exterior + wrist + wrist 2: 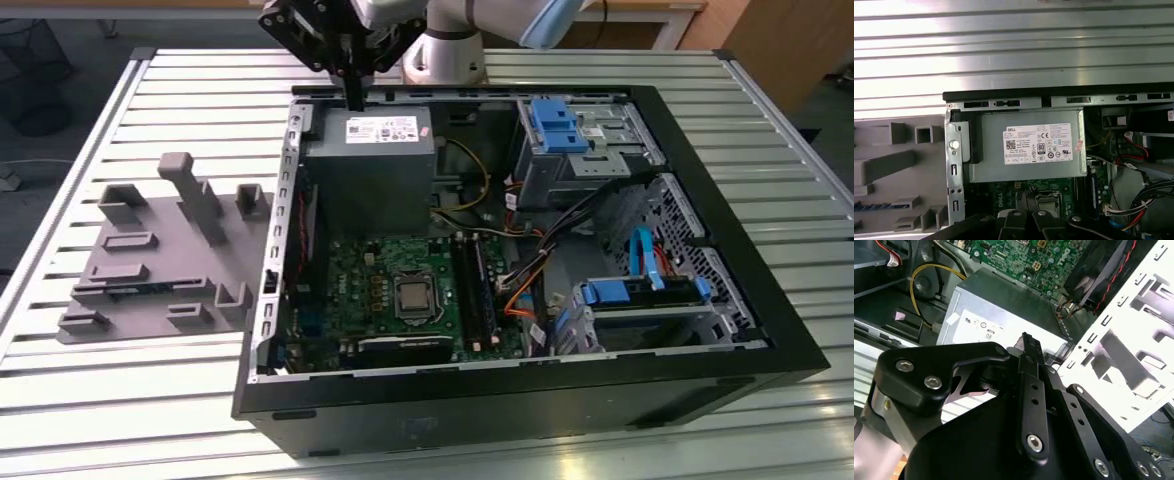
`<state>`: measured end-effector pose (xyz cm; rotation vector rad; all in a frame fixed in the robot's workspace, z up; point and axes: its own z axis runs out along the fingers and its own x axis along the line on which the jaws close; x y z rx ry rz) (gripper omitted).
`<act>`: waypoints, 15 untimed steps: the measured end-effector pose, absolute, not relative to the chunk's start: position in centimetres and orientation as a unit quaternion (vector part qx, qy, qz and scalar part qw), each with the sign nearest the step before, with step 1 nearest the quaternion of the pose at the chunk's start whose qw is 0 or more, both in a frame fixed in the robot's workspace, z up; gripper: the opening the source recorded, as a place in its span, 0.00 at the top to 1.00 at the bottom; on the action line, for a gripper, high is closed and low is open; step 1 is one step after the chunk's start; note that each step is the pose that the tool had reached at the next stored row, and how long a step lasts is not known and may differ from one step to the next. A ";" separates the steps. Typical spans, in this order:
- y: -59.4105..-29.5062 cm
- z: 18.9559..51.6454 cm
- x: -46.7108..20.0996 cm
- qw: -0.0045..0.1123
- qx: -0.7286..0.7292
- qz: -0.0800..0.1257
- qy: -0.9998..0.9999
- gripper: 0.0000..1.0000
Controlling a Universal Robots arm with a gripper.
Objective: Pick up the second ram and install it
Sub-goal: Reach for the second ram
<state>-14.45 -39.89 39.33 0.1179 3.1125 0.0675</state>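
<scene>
Fingers first: in the exterior view they read as one thin dark bar, so pressed together or v. nearly, w/ nothing pinched between them. You're carrying no stick. The gripper hangs tips-down over the far edge of the PC case, just above the grey power supply, touching nothing. In the first wrist view the PSU label sits square ahead of the tips. My read: it's up high there to stay clear of cables and drive cages, not working on any part. The second ram looks to be the dark strip sitting in a low cradle of the grey fixture. That's outside the case on the exterior view's left, well apart from the gripper. The first wrist view shows it as a bluish toothed edge. The cradle prob. keeps it at a known spot and angle for a clean pinch. The memory slots run along the motherboard beside the CPU socket; can't tell which are filled. So the pick isn't made yet.
</scene>
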 end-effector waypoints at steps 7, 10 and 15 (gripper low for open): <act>-39.9 39.3 -15.5 0.013 0.038 0.022 0.999 0.89; -39.9 39.3 -15.6 0.013 0.038 0.022 0.999 0.89; -39.9 39.3 -15.9 0.013 0.038 0.022 0.999 0.89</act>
